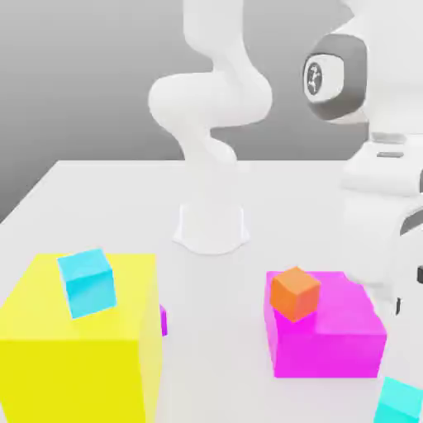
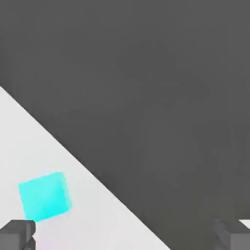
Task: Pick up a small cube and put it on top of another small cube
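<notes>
The gripper (image 2: 125, 236) is open, its fingers (image 2: 17, 235) spread wide apart with nothing held between them. In the hand view the turquoise cube (image 2: 43, 197) lies on the pale table (image 2: 93, 215), near one of the fingers but off to the side of the space between them; whether the two touch cannot be told. The table's straight edge crosses that view on a slant, with a dark grey area (image 2: 146, 97) beyond it. In the exterior view the same turquoise cube sits at the lower right corner, partly cut off by the frame, with the arm's hand (image 1: 376, 240) above it at the right side. The sky-blue cube (image 1: 88, 282) is well apart from it, on the exterior view's left, seen against the top of the big yellow block (image 1: 78, 372) and turned at an angle to it. The orange cube (image 1: 295, 294) appears at the left part of the magenta block (image 1: 330, 343), over its top and front edge. A small purple piece (image 1: 163, 320) peeks out beside the yellow block, mostly hidden by it. The white arm's base (image 1: 211, 231) stands farther back, between the yellow and magenta blocks as seen here.
</notes>
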Robot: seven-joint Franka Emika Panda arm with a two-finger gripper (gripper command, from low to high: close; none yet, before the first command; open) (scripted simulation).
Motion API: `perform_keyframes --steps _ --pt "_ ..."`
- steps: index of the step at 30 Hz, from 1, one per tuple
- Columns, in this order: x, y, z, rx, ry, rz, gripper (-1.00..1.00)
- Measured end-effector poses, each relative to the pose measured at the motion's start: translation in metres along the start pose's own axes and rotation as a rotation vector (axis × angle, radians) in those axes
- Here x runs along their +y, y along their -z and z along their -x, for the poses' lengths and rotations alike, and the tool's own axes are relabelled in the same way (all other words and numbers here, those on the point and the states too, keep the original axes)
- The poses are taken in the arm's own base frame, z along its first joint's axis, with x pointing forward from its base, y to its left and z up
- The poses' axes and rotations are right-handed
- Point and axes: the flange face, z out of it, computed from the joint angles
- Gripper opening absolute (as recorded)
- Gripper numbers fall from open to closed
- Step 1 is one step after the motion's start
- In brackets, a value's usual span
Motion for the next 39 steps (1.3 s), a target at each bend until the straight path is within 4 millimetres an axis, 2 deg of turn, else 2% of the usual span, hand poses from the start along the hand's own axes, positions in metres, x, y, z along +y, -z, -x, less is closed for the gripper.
perform_keyframes --steps 6,10,11,17,19,22,23,27,30,31,33,35,37,38,39 --pt "-0.038 -0.105 0.036 -0.137 0.18 0.017 0.0" --pt "-0.04 -0.166 0.049 -0.153 0.201 0.018 0.0" --pt "-0.04 -0.174 0.051 -0.154 0.202 0.018 -1.0" --pt "-0.04 -0.178 0.052 -0.155 0.203 0.018 -1.0" --pt "-0.041 -0.163 0.049 -0.155 0.203 0.018 -1.0" --pt "-0.04 -0.123 0.042 -0.155 0.199 0.019 -1.0" --pt "-0.026 -0.108 0.033 -0.153 0.159 0.03 -1.0" --pt "0.067 -0.042 -0.006 -0.14 -0.094 0.08 -1.0" --pt "0.14 0.007 -0.018 -0.133 -0.29 0.103 -1.0" --pt "0.171 0.025 -0.019 -0.131 -0.368 0.108 -1.0" --pt "0.242 0.065 -0.012 -0.128 -0.552 0.116 -1.0" --pt "0.3 0.104 0.004 -0.126 -0.715 0.116 -1.0" --pt "0.333 0.14 0.023 -0.126 -0.835 0.105 -1.0" --pt "0.343 0.146 0.031 -0.126 -0.873 0.1 -1.0" --pt "0.348 0.141 0.035 -0.127 -0.89 0.097 -1.0"
